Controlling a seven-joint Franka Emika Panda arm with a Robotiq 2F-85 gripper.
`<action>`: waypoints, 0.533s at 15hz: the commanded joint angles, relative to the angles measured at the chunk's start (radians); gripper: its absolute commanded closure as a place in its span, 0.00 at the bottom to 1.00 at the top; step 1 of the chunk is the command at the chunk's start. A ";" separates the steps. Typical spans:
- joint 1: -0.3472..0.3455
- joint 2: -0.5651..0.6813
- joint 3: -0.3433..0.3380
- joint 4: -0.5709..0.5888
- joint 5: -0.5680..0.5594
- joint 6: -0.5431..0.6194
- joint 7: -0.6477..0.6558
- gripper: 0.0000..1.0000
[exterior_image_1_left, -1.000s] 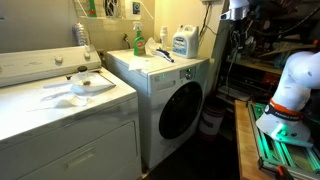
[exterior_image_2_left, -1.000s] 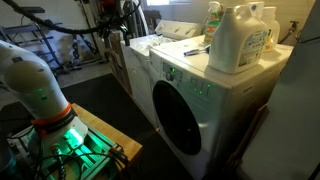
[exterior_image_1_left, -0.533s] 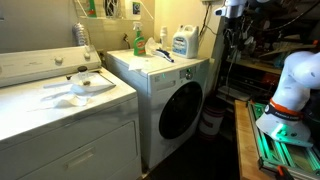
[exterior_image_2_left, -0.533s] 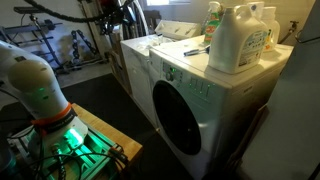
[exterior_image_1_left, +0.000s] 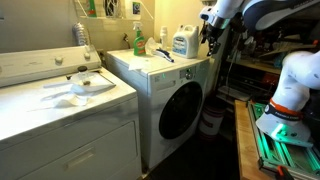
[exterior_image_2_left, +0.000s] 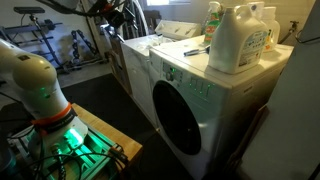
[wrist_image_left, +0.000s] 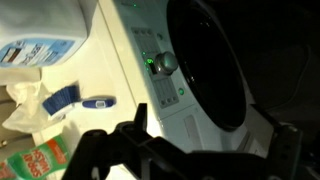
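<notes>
- The gripper (exterior_image_1_left: 210, 24) is being held in the air beside the front-loading washer (exterior_image_1_left: 150, 90), just off the far corner of its top.
- In the wrist view the gripper (wrist_image_left: 208, 140) is being shown with its dark jaws standing wide apart, and nothing is being gripped between them.
- The detergent jug (exterior_image_1_left: 182, 41), the thing nearest to the gripper, is being seen upright at the back of the washer's top, near the gripper but apart from it.
- The detergent jug (wrist_image_left: 40, 30) is also being caught at the upper left corner of the wrist view.
- A green bottle (exterior_image_1_left: 138, 40) is being seen upright on the same top, well apart from the jug.
- A small blue object (wrist_image_left: 95, 102) is being shown lying flat on the top, with a crumpled white cloth (wrist_image_left: 22, 105) near it; the blue object is a brush.
- A control knob (wrist_image_left: 162, 63) is being shown on the front panel, with a green light glowing just beside it.
- The round door (wrist_image_left: 215, 60) is being seen dark, below the panel.
- The robot base (exterior_image_1_left: 290, 90) is being seen on a green-lit platform, well apart from the washer.
- A white appliance (exterior_image_1_left: 60, 120) is being seen just beside the washer.
</notes>
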 joint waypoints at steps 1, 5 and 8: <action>-0.006 0.025 0.052 -0.086 -0.196 0.200 0.152 0.00; -0.028 0.039 0.054 -0.166 -0.373 0.329 0.373 0.00; 0.004 0.054 0.040 -0.142 -0.352 0.290 0.353 0.00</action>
